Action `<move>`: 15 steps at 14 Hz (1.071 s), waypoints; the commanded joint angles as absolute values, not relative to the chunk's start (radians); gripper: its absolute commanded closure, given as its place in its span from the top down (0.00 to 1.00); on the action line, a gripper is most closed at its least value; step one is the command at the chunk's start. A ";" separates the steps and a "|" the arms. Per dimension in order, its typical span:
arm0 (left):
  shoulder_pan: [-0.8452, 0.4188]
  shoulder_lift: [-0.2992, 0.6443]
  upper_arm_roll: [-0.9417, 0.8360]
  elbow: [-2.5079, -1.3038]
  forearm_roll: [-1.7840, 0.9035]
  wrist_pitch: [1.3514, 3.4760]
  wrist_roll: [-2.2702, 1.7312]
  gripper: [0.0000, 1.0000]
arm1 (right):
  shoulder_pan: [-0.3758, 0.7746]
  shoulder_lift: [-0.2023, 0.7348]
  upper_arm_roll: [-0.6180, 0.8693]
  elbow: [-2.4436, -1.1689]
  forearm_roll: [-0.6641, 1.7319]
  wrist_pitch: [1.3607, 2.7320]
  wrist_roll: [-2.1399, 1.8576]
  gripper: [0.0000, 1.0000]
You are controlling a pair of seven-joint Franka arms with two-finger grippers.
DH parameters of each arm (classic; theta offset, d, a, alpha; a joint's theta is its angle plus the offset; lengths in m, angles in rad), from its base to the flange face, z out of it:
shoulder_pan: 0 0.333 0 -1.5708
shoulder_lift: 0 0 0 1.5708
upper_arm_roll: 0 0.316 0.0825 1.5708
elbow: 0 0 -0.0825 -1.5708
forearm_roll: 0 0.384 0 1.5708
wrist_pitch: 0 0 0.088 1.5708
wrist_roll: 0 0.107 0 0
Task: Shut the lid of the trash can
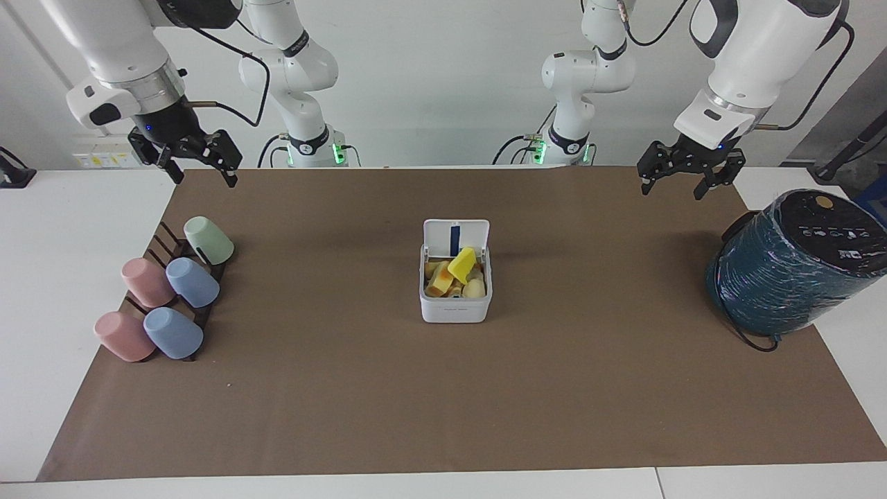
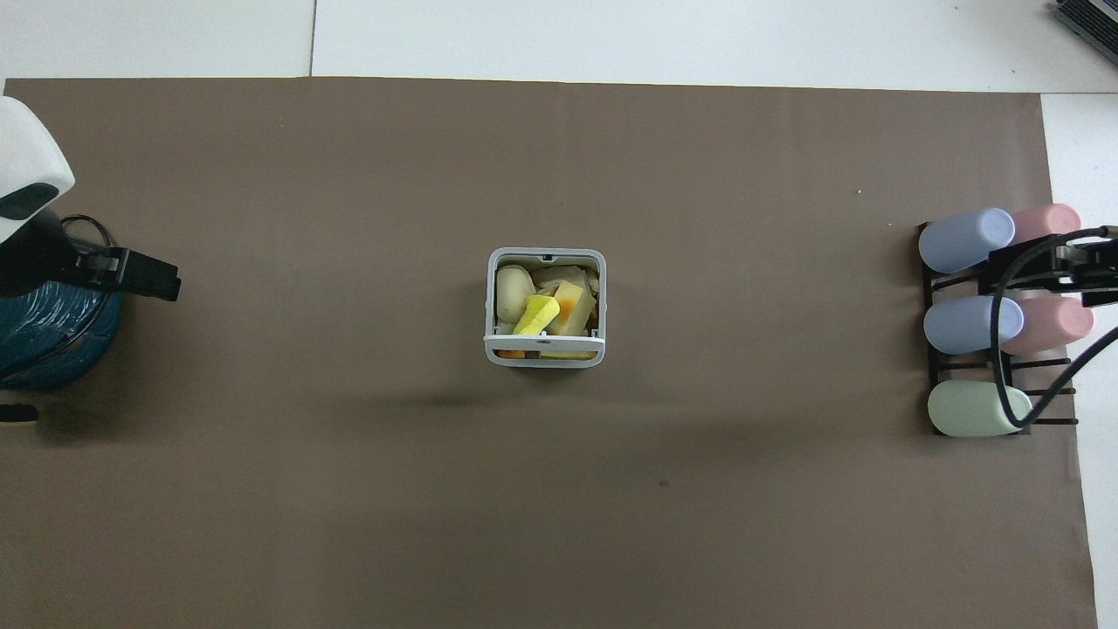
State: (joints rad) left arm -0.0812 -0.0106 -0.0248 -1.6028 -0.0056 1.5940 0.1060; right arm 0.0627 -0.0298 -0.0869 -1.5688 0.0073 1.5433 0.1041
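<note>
The small white trash can [image 1: 454,310] stands at the middle of the brown mat, filled with yellow and beige pieces; it also shows in the overhead view [image 2: 491,301]. Its lid [image 1: 456,233] stands upright on the side nearer the robots, its blue strip facing away from them. From above the lid [image 2: 543,340] is seen edge-on. My left gripper [image 1: 672,193] hangs open and empty in the air toward the left arm's end, also seen from above [image 2: 148,278]. My right gripper [image 1: 206,181] hangs open and empty toward the right arm's end [image 2: 1092,266]. Both are far from the can.
A large dark teal wrapped cylinder [image 1: 790,267] stands at the left arm's end of the mat. A dark rack [image 1: 173,249] with several pastel cups [image 1: 192,282] upside down on it stands at the right arm's end, below the right gripper.
</note>
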 commanded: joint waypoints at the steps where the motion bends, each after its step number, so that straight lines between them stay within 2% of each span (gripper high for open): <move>1: -0.078 -0.040 -0.023 -1.640 0.003 1.618 0.109 1.00 | 0.063 -0.048 -0.089 -1.589 -0.003 1.551 0.075 1.00; 9: -0.087 -0.038 -0.028 -1.640 0.002 1.652 0.120 1.00 | 0.063 -0.049 -0.089 -1.595 -0.003 1.554 0.077 1.00; 13: -0.152 -0.043 -0.032 -1.667 0.002 1.689 0.107 1.00 | 0.063 -0.049 -0.089 -1.595 -0.003 1.559 0.077 1.00; 14: -0.187 -0.061 -0.032 -1.699 0.002 1.727 0.107 0.95 | 0.063 -0.051 -0.089 -1.595 -0.003 1.559 0.077 1.00; 15: -0.205 -0.078 -0.032 -1.747 0.002 1.767 0.107 0.82 | 0.063 -0.051 -0.089 -1.598 -0.003 1.560 0.077 1.00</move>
State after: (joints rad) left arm -0.1629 -0.0168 -0.0400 -1.6366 -0.0057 1.6856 0.1110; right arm 0.0627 -0.0298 -0.0869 -1.5702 0.0068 1.5434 0.1041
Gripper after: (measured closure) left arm 0.044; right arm 0.000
